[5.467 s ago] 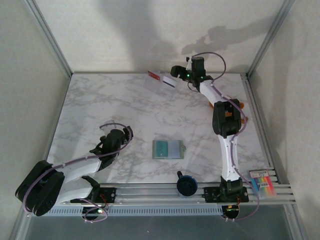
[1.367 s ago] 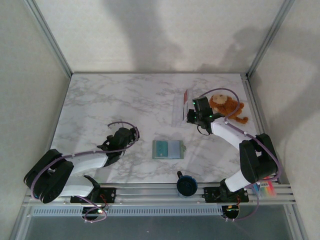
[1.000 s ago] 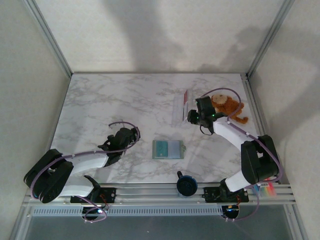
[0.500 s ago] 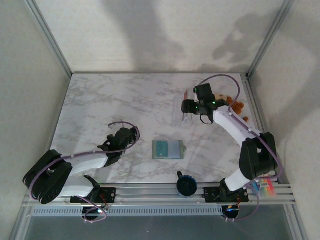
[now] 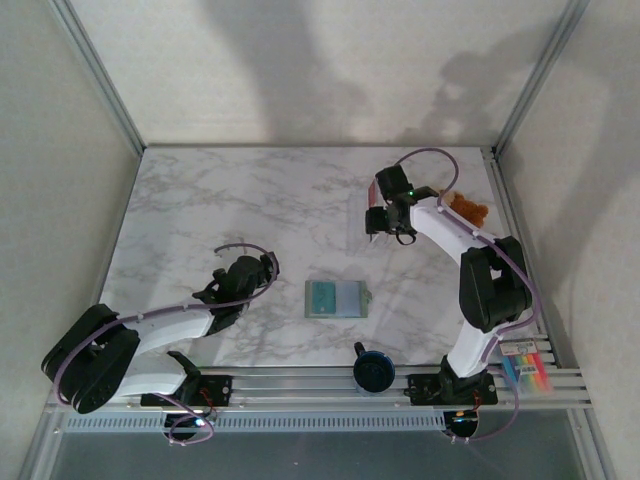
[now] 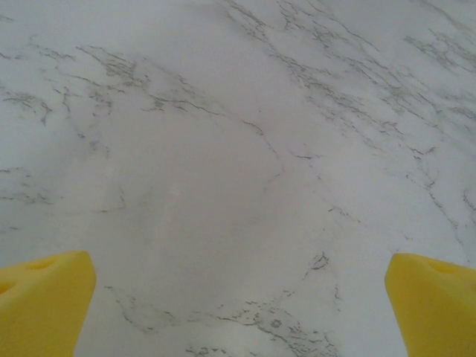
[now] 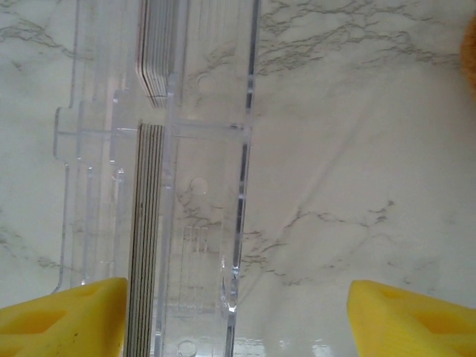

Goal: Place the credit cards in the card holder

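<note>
Clear case (image 7: 201,186) below right gripper (image 7: 236,305); plush toy (image 5: 470,210) beside arm

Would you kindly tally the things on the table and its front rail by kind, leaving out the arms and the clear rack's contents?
Grey-green flat folding card holder: 1
Brown plush toy: 1
Clear plastic rack: 1
Dark blue mug: 1
Rainbow-striped packet: 1
Total: 5

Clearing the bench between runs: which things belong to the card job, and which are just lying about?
Job: card holder; cards, seemingly edge-on in the clear rack.
Lying about: plush toy; dark blue mug; coloured pens.
</note>
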Action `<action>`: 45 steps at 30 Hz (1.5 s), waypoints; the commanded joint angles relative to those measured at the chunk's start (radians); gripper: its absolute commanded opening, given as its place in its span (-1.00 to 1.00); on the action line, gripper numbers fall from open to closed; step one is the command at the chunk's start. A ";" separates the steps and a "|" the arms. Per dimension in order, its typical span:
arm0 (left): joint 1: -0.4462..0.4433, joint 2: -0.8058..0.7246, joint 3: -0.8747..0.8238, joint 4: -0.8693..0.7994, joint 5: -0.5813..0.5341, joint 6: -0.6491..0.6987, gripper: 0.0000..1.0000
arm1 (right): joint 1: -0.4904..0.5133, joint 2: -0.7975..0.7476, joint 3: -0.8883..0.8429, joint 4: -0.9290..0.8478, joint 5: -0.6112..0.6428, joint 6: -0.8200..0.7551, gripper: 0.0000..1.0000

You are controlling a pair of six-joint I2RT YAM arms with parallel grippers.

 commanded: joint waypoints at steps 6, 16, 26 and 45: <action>-0.010 -0.009 -0.009 -0.001 -0.031 0.000 0.99 | 0.048 -0.050 0.003 -0.054 0.232 -0.019 0.37; -0.010 -0.006 -0.014 0.003 -0.022 -0.001 0.99 | 0.067 -0.046 0.009 -0.059 0.325 -0.019 0.00; -0.010 0.021 0.000 -0.002 -0.010 0.001 0.99 | 0.074 -0.051 0.001 -0.037 0.333 -0.033 -0.46; -0.010 0.066 0.041 -0.039 -0.022 0.004 0.99 | 0.075 -0.141 -0.010 -0.025 0.168 0.007 -0.97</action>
